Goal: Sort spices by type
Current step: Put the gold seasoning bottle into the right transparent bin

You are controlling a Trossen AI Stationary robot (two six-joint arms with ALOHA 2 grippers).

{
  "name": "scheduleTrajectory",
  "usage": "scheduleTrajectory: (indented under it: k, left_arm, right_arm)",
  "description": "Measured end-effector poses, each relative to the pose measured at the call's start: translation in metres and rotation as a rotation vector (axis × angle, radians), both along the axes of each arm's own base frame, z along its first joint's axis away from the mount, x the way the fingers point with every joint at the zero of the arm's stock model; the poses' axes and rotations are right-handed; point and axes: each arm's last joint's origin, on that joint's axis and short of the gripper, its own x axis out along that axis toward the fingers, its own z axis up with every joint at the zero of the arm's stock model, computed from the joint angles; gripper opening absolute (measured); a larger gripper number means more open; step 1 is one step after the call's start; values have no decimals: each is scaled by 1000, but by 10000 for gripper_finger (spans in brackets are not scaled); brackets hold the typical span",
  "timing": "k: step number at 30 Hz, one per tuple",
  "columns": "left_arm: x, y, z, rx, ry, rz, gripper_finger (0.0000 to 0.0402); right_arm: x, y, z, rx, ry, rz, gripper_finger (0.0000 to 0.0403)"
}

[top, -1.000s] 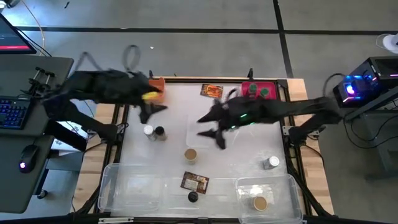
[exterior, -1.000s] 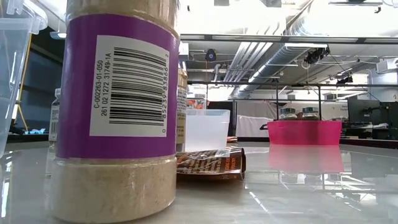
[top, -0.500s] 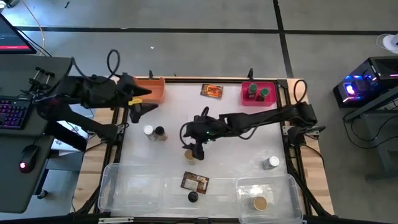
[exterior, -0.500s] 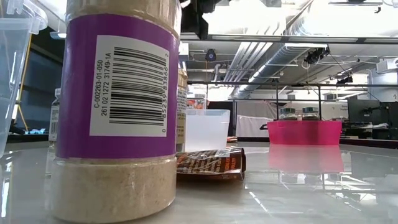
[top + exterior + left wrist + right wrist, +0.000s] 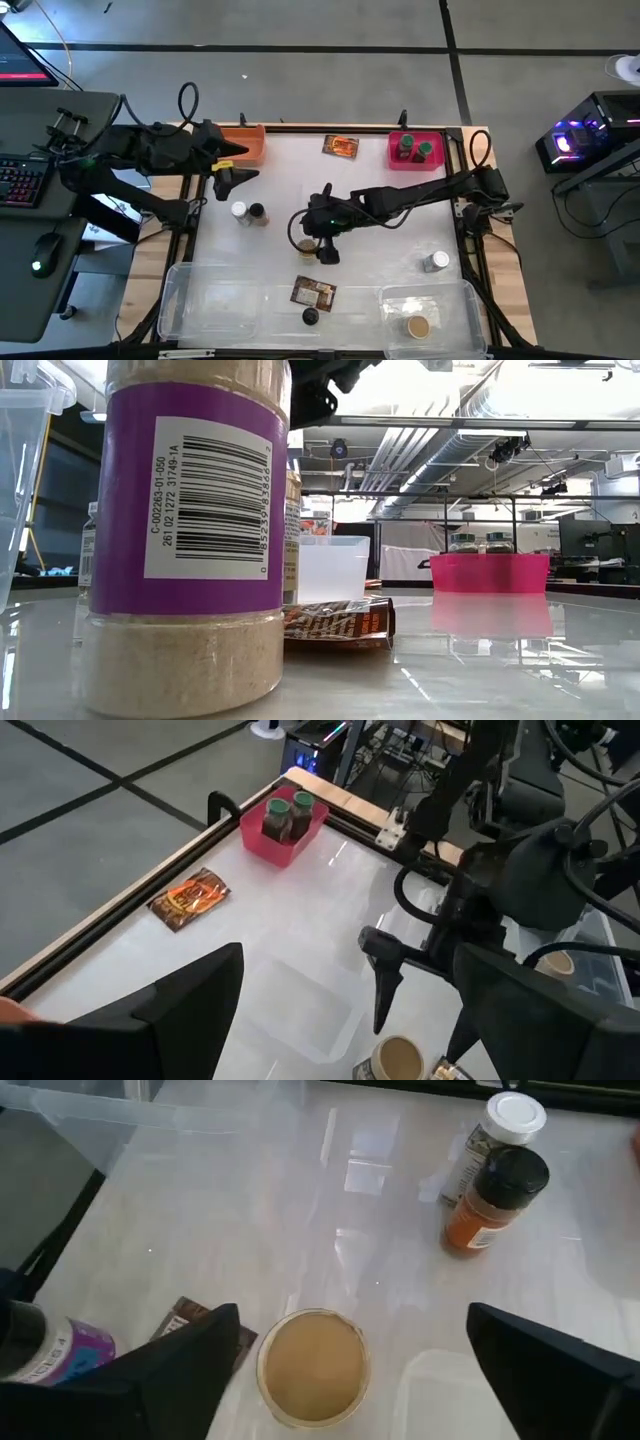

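Near the middle of the worktop stands a tan-lidded jar (image 5: pixel 307 248), upright, and the right gripper (image 5: pixel 322 247) hangs directly over it with its two dark fingers spread wide — one on either side of the lid in the right wrist view (image 5: pixel 313 1368), neither touching it. In the left wrist view the same jar (image 5: pixel 398 1059) sits just below those parted fingertips (image 5: pixel 384 982).

Toward the left edge a white-lidded jar (image 5: pixel 239 211) and a black-lidded jar (image 5: pixel 257 212) stand side by side, touching or nearly so; the right wrist view shows the black-lidded one holding orange-red powder (image 5: pixel 495 1198). Near the front edge lies a flat brown packet (image 5: pixel 312 292), and just in front of it a small black-lidded jar with a purple label (image 5: pixel 310 317). A second, orange packet (image 5: pixel 340 146) lies at the back edge. Two green-lidded jars (image 5: pixel 413 148) stand inside the pink bin (image 5: pixel 395 161) at the back right corner. Another jar, with a pale lid (image 5: pixel 436 262), stands near the right edge, and one tan-lidded jar (image 5: pixel 418 326) sits in the clear tray (image 5: pixel 462 298) at the front right corner.

The left gripper (image 5: pixel 234 177) waits over the back left corner beside the orange bin (image 5: pixel 246 138), fingers spread and empty.
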Motion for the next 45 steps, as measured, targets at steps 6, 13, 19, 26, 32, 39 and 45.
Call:
scheduleTrajectory:
  k: [6, 13, 19, 26, 32, 39, 45]
  left_arm:
    - [0, 0, 0, 1, 1, 2, 346]
    - [1, 0, 0, 7, 1, 11, 346]
    - [2, 0, -1, 8, 4, 13, 346]
    - [1, 0, -1, 8, 4, 13, 346]
    - [1, 0, -1, 8, 4, 13, 346]
    - [1, 0, -1, 8, 4, 13, 346]
    - [1, 0, -1, 9, 5, 12, 346]
  right_arm:
    - [0, -1, 0, 113, 19, -104, 397]
    - [1, -5, -1, 83, 17, -68, 397]
    - [7, -3, -21, 44, 78, 36, 397]
    - [15, 5, -45, -14, 116, 113, 397]
    - [19, 5, -58, -41, 140, 135, 397]
    - [21, 11, -67, -63, 154, 185, 394]
    - [21, 11, -67, -78, 144, 192, 348]
